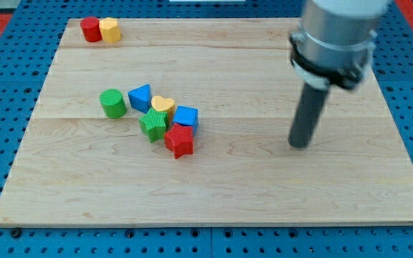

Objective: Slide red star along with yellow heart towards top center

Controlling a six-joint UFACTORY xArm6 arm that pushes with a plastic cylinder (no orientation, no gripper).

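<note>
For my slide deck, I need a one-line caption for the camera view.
My tip rests on the board, well to the view's right of the red star and yellow heart.

I count eight blocks on the board: two red, two yellow, two green and two blue.

On the wooden table, a cluster sits left of centre: the green cylinder block at its left, the blue triangle block just beside it, then the yellow heart block — touching the blue cube block on its right. The green star block lies below the heart; the red star block lowest. Two blocks touch at the view's top left — the red cylinder block and the yellow block. My tip stands well right of the cluster.
</note>
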